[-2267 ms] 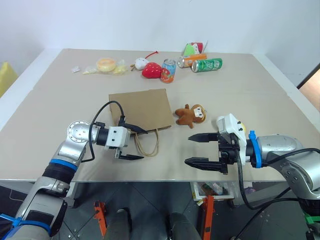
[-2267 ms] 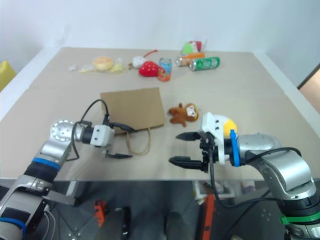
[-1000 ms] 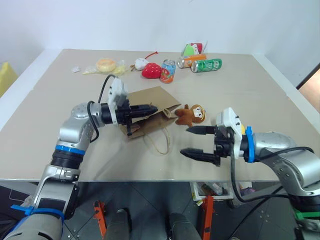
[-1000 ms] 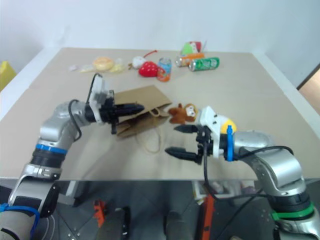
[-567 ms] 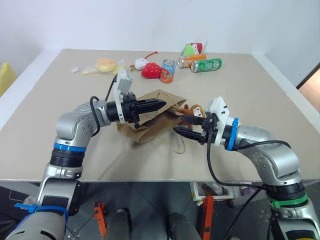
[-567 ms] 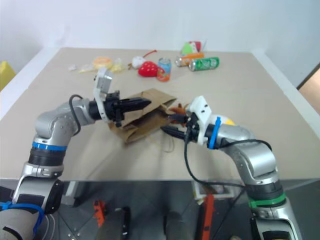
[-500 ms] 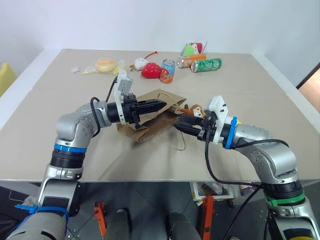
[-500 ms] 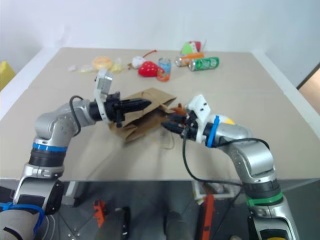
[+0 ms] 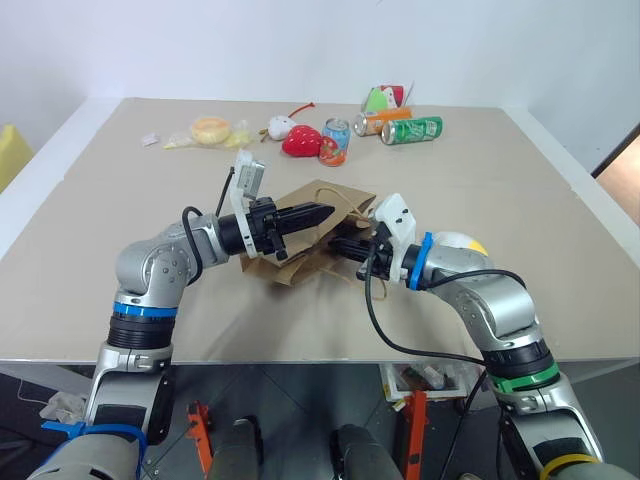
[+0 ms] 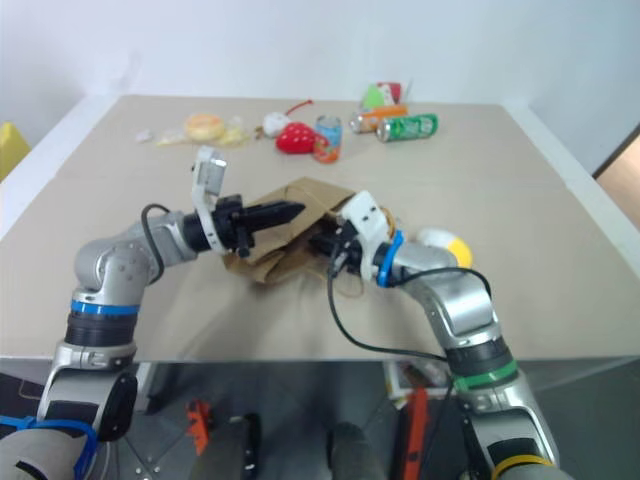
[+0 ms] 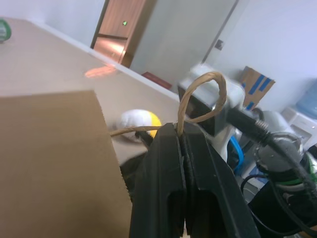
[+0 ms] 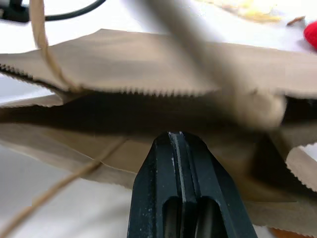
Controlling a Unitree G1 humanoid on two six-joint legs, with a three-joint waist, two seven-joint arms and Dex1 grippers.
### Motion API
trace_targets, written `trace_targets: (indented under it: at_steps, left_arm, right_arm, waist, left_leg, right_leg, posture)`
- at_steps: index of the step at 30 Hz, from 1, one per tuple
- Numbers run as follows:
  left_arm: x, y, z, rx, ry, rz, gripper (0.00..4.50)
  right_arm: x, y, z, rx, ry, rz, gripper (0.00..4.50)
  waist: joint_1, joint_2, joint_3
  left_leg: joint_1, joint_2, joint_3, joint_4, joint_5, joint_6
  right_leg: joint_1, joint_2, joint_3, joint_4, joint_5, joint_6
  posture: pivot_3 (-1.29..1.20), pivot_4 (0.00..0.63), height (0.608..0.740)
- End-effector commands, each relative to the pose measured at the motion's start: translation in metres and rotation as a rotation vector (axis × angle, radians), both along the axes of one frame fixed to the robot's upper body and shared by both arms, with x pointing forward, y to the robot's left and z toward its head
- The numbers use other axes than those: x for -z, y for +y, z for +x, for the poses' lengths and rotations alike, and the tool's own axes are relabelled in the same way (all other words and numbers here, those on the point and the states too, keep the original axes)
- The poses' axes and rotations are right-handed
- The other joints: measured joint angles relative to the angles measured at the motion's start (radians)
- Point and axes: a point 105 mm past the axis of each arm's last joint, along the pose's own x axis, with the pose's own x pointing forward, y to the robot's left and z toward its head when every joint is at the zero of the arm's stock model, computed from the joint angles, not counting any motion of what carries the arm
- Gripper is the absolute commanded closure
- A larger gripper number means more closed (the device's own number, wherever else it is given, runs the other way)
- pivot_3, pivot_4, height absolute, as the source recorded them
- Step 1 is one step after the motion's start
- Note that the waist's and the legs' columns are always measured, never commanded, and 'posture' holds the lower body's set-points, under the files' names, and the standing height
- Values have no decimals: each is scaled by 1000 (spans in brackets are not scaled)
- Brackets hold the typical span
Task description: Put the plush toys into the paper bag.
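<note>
Right hand (image 9: 340, 246): closest to us, fingers pinched together at the bag mouth. We can't tell if it grips the lower lip; we'd guess it's there to spread the opening.
Left hand (image 9: 322, 211): clamped on a cord handle (image 11: 200, 94), lifting the top edge so the mouth gapes.
Bag (image 9: 325, 197): mid-desk, on its side, mouth toward the right hand.
Egg toy (image 9: 455, 241): on the desk just beside the right forearm, not bagged yet.
Monkey: we can't spot it.
Far desk (image 9: 520, 190) edge: strawberry plush (image 9: 301, 142), and cans (image 9: 412, 129) that aren't ours.
</note>
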Motion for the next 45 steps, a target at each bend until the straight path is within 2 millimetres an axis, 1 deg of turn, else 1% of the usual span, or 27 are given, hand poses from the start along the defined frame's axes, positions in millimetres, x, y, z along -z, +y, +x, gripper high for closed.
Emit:
trace_targets:
  at_steps: [1,2,5,6,8,10,13,18,21,24,26,30,33,38,42,45]
  left_arm:
    - [-11,0,-8,4,-74,-3,4500]
    - [-12,0,-8,-1,-76,-4,4500]
    - [-17,3,-5,-26,-64,-42,4500]
    - [-23,5,-3,-40,-55,-78,4500]
    - [-33,8,1,-64,-37,-136,4500]
    - [-43,13,6,-97,-11,-195,4500]
    - [-56,20,12,-133,38,-282,4500]
    - [-70,27,19,-171,114,-388,4500]
    - [-76,28,17,-170,108,-402,4500]
    - [-90,26,5,-137,5,-388,4500]
    - [-94,20,-6,-110,-74,-350,4500]
    - [-92,5,-25,-77,-265,-241,4500]
    - [-90,-3,-36,-49,-367,-208,4500]
    - [-68,5,-23,-108,-339,-169,4500]
    - [-56,15,-9,-172,-310,-171,4500]
    - [-52,21,-1,-208,-301,-183,4500]
  right_arm:
    - [-9,4,12,36,-60,-32,4447]
    - [-7,4,12,36,-56,-49,4447]
    - [11,3,10,21,-17,-145,4447]
    - [18,2,10,22,-3,-178,4447]
    - [26,1,8,20,12,-214,4447]
    - [29,2,8,21,22,-219,4447]
    - [32,0,14,66,31,-229,4447]
    - [37,1,21,104,25,-247,4447]
    - [39,2,19,102,25,-246,4447]
    - [42,1,17,102,36,-247,4447]
    - [42,-1,17,109,39,-247,4447]
    - [44,-3,17,111,54,-246,4447]
    - [45,-3,16,106,60,-249,4447]
    - [41,-2,18,104,59,-240,4447]
    - [33,-5,18,101,61,-204,4447]
    - [30,-8,16,97,62,-193,4447]
  waist:
    - [-1,0,0]
    - [-1,0,0]
    - [-1,0,0]
    - [-1,0,0]
    - [-1,0,0]
    - [-1,0,0]
    - [-1,0,0]
    - [-1,0,0]
    - [-1,0,0]
    - [-1,0,0]
    - [-2,0,0]
    - [-2,0,0]
    - [-2,0,0]
    - [-2,0,0]
    - [-2,0,0]
    - [-2,0,0]
  left_leg:
    - [0,0,0,0,0,0]
    - [0,0,0,0,0,0]
    - [0,0,0,0,0,0]
    - [0,0,0,0,0,0]
    - [0,0,0,-1,0,0]
    - [0,0,0,-1,0,0]
    - [0,0,0,-1,0,0]
    - [0,0,0,0,0,0]
    - [0,0,0,-1,0,0]
    - [0,0,0,-1,0,0]
    - [0,0,0,-1,0,0]
    - [0,0,0,-2,0,-1]
    - [0,0,0,-2,0,-1]
    - [0,0,0,-2,0,-1]
    - [0,0,0,-1,0,-1]
    - [0,0,0,-2,0,-1]
  right_leg:
    - [0,0,0,0,0,0]
    - [0,0,0,0,0,0]
    - [0,0,0,0,0,0]
    - [0,0,0,0,0,0]
    - [0,0,0,0,-1,0]
    - [0,0,0,0,-1,1]
    - [0,0,0,0,-1,0]
    - [0,0,0,0,0,1]
    - [0,0,0,0,0,1]
    - [0,0,0,0,0,2]
    - [0,0,0,0,0,1]
    - [0,0,0,0,-1,1]
    - [0,0,0,0,-1,1]
    - [0,0,0,0,-1,0]
    - [0,0,0,0,-1,0]
    - [0,0,0,0,-1,0]
  posture:
    - [0,150,740]
    - [0,150,740]
    - [0,150,740]
    - [0,150,740]
    - [0,150,740]
    - [0,150,740]
    - [0,150,740]
    - [0,150,740]
    - [0,150,740]
    - [0,150,740]
    - [0,150,740]
    - [0,150,740]
    - [0,150,740]
    - [0,150,740]
    - [0,150,740]
    - [0,150,740]
